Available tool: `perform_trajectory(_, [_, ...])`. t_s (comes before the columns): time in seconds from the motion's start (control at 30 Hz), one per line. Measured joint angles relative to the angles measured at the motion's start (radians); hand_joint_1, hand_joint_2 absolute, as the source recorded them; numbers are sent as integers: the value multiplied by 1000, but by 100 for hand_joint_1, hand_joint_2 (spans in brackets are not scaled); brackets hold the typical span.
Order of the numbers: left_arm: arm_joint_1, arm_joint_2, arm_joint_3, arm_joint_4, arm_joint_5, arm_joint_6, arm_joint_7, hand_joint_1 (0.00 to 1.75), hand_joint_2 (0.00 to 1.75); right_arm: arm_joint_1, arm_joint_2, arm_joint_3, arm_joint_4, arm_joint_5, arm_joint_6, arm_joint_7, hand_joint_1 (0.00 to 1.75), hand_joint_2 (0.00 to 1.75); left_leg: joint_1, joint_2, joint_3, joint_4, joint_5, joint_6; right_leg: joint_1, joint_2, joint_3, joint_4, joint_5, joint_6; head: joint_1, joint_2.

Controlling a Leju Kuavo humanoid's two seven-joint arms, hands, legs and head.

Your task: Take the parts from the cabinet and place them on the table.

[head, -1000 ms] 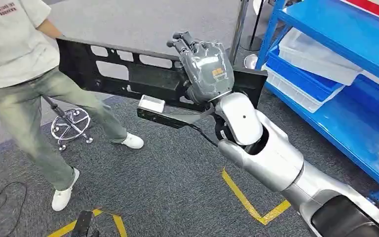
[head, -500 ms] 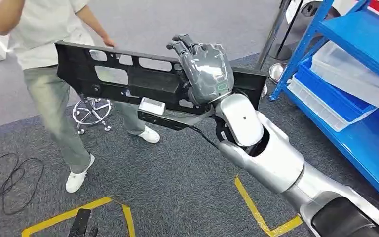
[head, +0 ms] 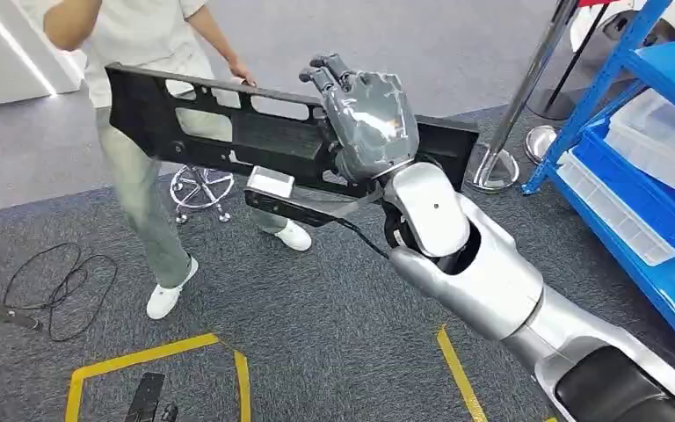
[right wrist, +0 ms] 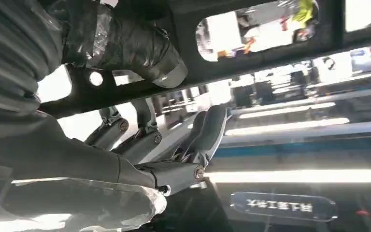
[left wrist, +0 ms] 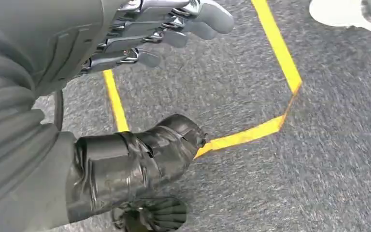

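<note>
One long black plastic panel (head: pixel 228 132), slotted with rectangular cut-outs, held level above the grey carpet (head: pixel 316 334) by the right hand (head: pixel 365 119). The fingers curl over the panel's upper edge near its right end; in the right wrist view the taped thumb (right wrist: pixel 125 43) presses one face of the panel (right wrist: pixel 270 63) and the dark fingers (right wrist: pixel 193 140) reach round the other. The panel is in the air, well clear of the blue shelving rack (head: pixel 659 132) at the right.

One left hand (left wrist: pixel 140 38), hanging over the carpet (left wrist: pixel 328 159), fingers loosely extended and apart, thumb wrapped in black tape, holding nothing.

One person (head: pixel 149 105) in a pale shirt, light trousers and white shoes behind the panel's left end, one of their hands (head: pixel 242 75) close to its upper edge; contact cannot be told.

Several clear plastic bins (head: pixel 668 132) on the rack's blue trays. One chrome stool base (head: pixel 200 189) behind the panel. One chrome post with round foot (head: pixel 514 123) beside the rack. Yellow floor tape (head: pixel 141 360) in angled lines; one loop of black cable (head: pixel 57 286) on the carpet at the left.

Writing: a dark sign in the right wrist view carries inverted characters, not legible.
</note>
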Motion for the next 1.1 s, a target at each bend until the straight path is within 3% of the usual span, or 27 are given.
perform_trajectory(0.03, [1,0,0,0,0,0,2,0,175,1,0,0,0,0,0,0,175,175,0,1,-8,14,6,0,1,-9,0,0,-1,-1,0,0])
perform_trajectory(0.07, [1,0,0,0,0,0,2,0,175,1,0,0,0,0,0,0,175,175,0,1,7,-15,29,2,3,-18,1,1,-2,-1,0,0])
perform_trajectory(0.13, [0,0,0,0,0,-5,0,0,175,0,0,0,0,-2,-2,-5,175,175,-2,10,93,-173,106,9,4,-35,4,2,-6,1,0,0])
perform_trajectory(0.17, [-1,0,0,0,-1,-8,-3,0,175,-1,0,0,0,-2,-2,-6,175,175,-6,33,142,-262,130,15,4,-43,9,2,-10,5,0,0])
perform_trajectory(0.2, [-4,0,0,0,-4,-10,-6,0,175,-3,0,0,0,-4,-2,-8,175,175,-22,61,156,-281,110,23,12,-50,8,1,-11,9,0,0])
perform_trajectory(0.23, [-8,0,0,0,-7,-11,-10,0,175,-4,0,0,1,-6,-1,-8,175,175,-22,45,154,-287,117,33,12,-54,7,2,-12,13,1,0])
perform_trajectory(0.33, [-7,1,0,0,-7,-12,-10,0,175,-5,0,0,1,-7,-1,-9,175,175,-22,21,153,-291,118,46,15,-74,17,-4,-16,28,1,0])
perform_trajectory(0.37, [-5,2,0,0,-8,-12,-10,0,175,-5,0,0,2,-7,-1,-10,175,175,-12,16,161,-300,123,52,10,-57,12,6,-27,35,3,0])
perform_trajectory(0.4, [-8,2,-1,0,-8,-12,-10,0,175,-6,0,0,2,-7,-1,-10,175,175,-13,9,162,-302,124,56,9,-27,-1,38,-50,36,2,0])
perform_trajectory(0.43, [-11,2,-1,0,-8,-13,-11,0,175,-8,-1,0,2,-7,-1,-10,175,175,-13,4,161,-302,125,62,9,-11,-32,101,-84,36,4,0])
perform_trajectory(0.5, [-14,2,-1,0,-9,-12,-10,0,175,-4,-3,0,3,-7,-1,-10,175,175,-14,-15,160,-302,125,65,9,3,-110,258,-146,37,4,0])
perform_trajectory(0.53, [-14,2,-1,0,-10,-10,-9,0,175,-1,-4,0,5,-7,-1,-9,175,175,-15,-23,160,-300,124,66,9,4,-136,301,-149,37,3,0])
perform_trajectory(0.57, [-13,2,-2,0,-10,-8,-9,0,175,2,-7,0,6,-7,-1,-9,175,175,-14,-27,160,-298,123,67,9,5,-137,293,-128,37,4,0])
perform_trajectory(0.6, [-13,2,-2,0,-11,-5,-8,0,175,4,-8,0,6,-7,-2,-9,175,175,-14,-34,160,-295,121,68,8,5,-120,247,-91,36,5,0])
perform_trajectory(0.67, [-13,1,-2,0,-11,-5,-8,0,175,3,-9,-1,6,-13,-4,-8,175,175,-13,-50,161,-285,115,63,5,8,-44,78,2,32,4,0])
perform_trajectory(0.7, [-12,1,-2,0,-12,-4,-7,0,175,4,-9,-2,6,-18,-5,-8,175,175,-12,-53,158,-281,112,58,4,21,-20,31,-5,29,3,0])
perform_trajectory(0.73, [-14,2,-2,0,-12,-2,-7,0,175,3,-8,-2,6,-26,-6,-7,175,175,-18,-56,152,-272,111,52,7,25,-15,13,-2,29,4,0])
perform_trajectory(0.83, [-9,2,-2,0,-15,0,-3,0,175,5,-10,-2,6,-31,-10,-6,175,175,-12,-59,149,-282,119,35,14,25,-20,18,3,15,3,0])
perform_trajectory(0.87, [-9,4,-2,0,-15,0,-2,0,175,5,-9,-2,6,-31,-10,-6,175,175,-14,-61,150,-282,118,29,7,23,-17,9,8,7,4,0])
perform_trajectory(0.9, [-8,4,-2,0,-15,-3,0,0,175,5,-8,-2,6,-33,-10,-6,175,175,-12,-46,146,-271,108,26,4,18,-12,4,12,2,3,0])
perform_trajectory(0.97, [-11,3,-2,0,-10,-21,5,0,175,4,-8,-2,6,-36,-12,-6,175,175,-12,-10,99,-162,44,13,4,14,-9,2,12,-6,-8,0])
perform_trajectory(1.03, [-10,5,-3,0,-9,-35,8,0,175,7,-8,-2,6,-38,-13,-6,175,175,-10,-3,32,-22,-12,7,6,8,-10,3,11,-8,-8,0])
perform_trajectory(1.07, [-9,4,-3,0,-9,-44,8,0,175,9,-8,-2,6,-38,-12,-6,175,175,-9,-2,15,11,-17,6,6,7,-11,3,11,-8,-8,0])
perform_trajectory(1.1, [-8,4,-4,0,-8,-49,8,0,175,11,-8,-2,6,-38,-12,-6,175,175,-9,-1,23,-3,0,7,7,5,-11,3,11,-8,-8,0])
